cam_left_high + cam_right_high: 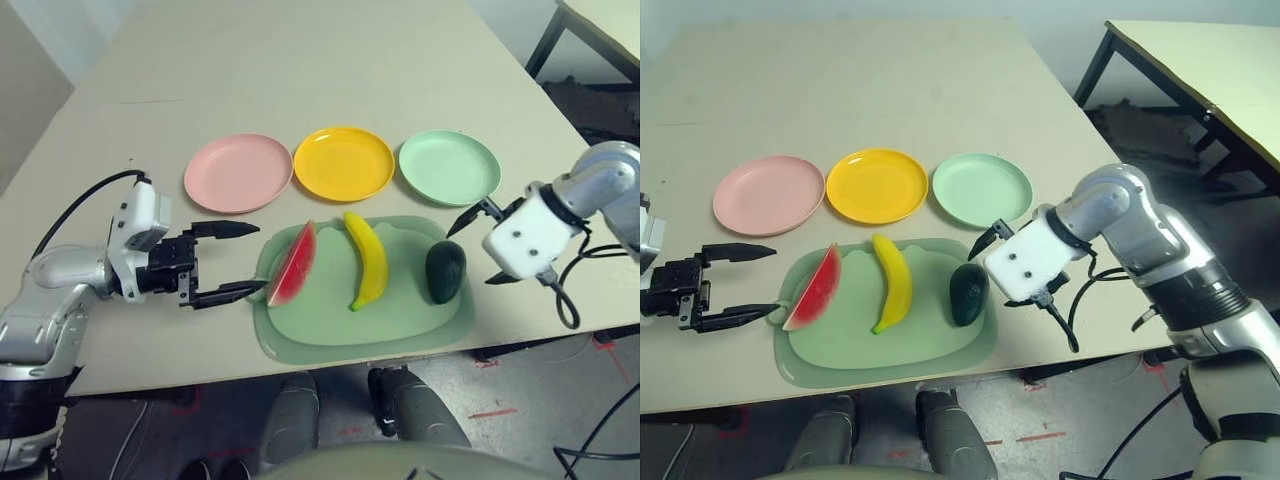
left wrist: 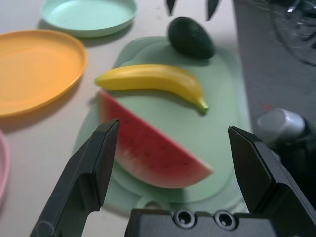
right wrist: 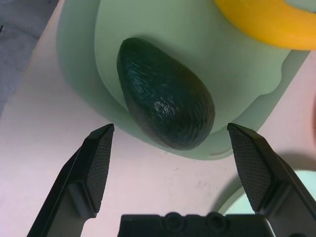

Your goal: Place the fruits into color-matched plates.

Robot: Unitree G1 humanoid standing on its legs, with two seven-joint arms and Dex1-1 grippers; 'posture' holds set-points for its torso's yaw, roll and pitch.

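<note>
A red watermelon wedge, a yellow banana and a dark green avocado lie side by side on a pale green mat. Behind the mat stand a pink plate, a yellow plate and a mint green plate, all bare. My left gripper is open just left of the watermelon, fingers pointing at it. My right gripper is open just right of the avocado, which lies ahead between its fingers, untouched.
The table's front edge runs close below the mat. A second table stands off to the far right, beyond a gap of floor. Broad bare tabletop extends behind the plates.
</note>
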